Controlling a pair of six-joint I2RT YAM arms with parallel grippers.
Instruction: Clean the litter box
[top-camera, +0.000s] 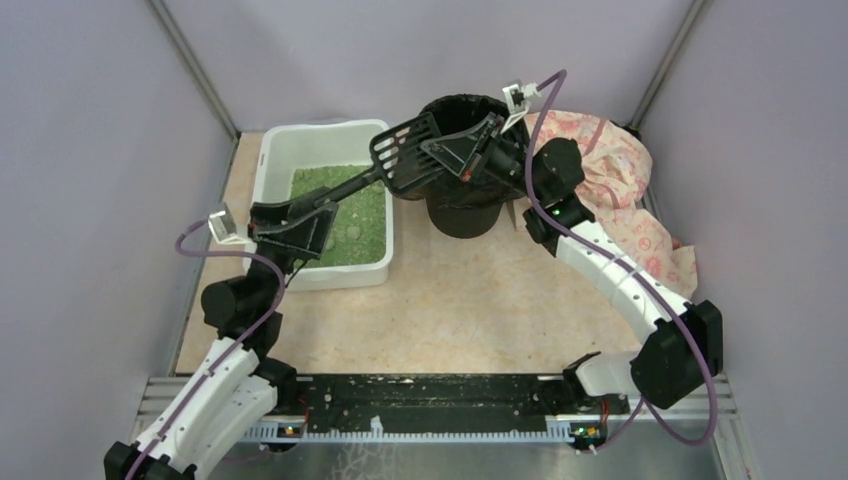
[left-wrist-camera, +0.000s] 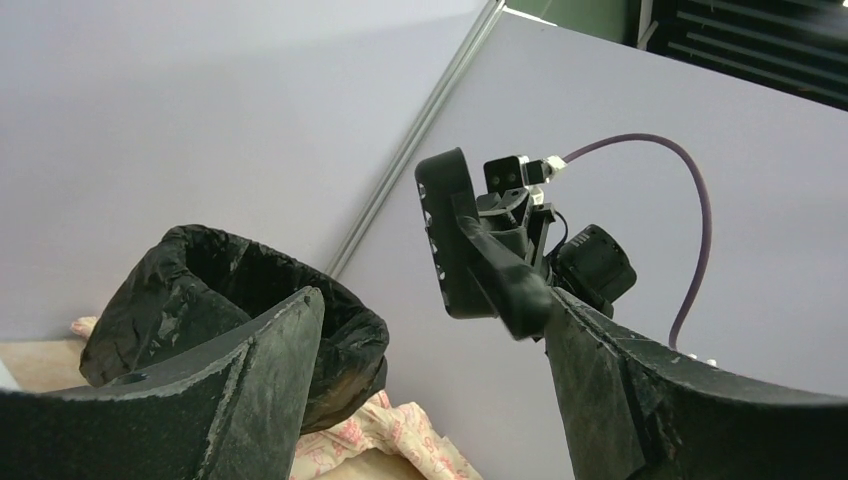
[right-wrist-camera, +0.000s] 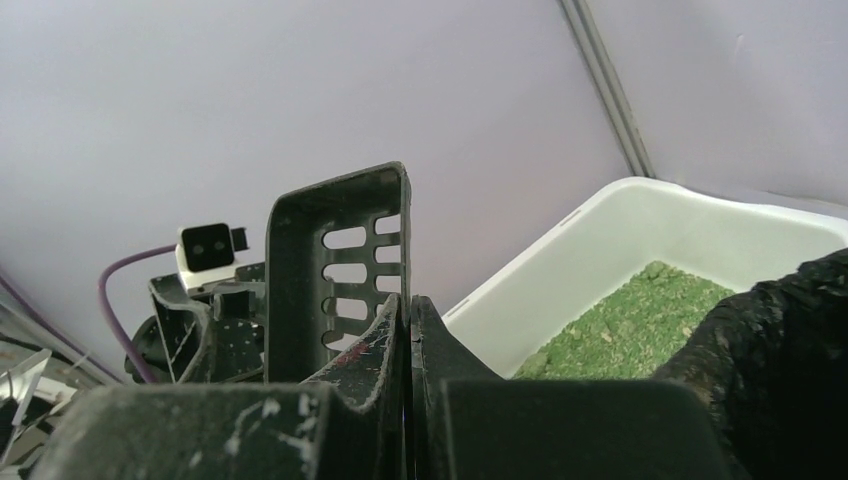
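Observation:
The white litter box (top-camera: 320, 131) holds green litter (top-camera: 345, 215) at the back left; it also shows in the right wrist view (right-wrist-camera: 640, 230). A black slotted scoop (top-camera: 405, 148) hangs in the air between the box and the black-bagged bin (top-camera: 465, 215). My right gripper (top-camera: 430, 158) is shut on the scoop's side wall (right-wrist-camera: 340, 250), its jaws pressed together (right-wrist-camera: 408, 305). My left gripper (top-camera: 322, 213) is open over the litter. In the left wrist view its jaws stand wide apart (left-wrist-camera: 435, 300), with the scoop's handle end (left-wrist-camera: 515, 295) against one fingertip.
A patterned cream and pink cloth (top-camera: 620, 170) lies bunched at the back right to the right of the bin. Grey walls close in the table on the left, back and right. The bin (left-wrist-camera: 240, 290) stands right next to the box.

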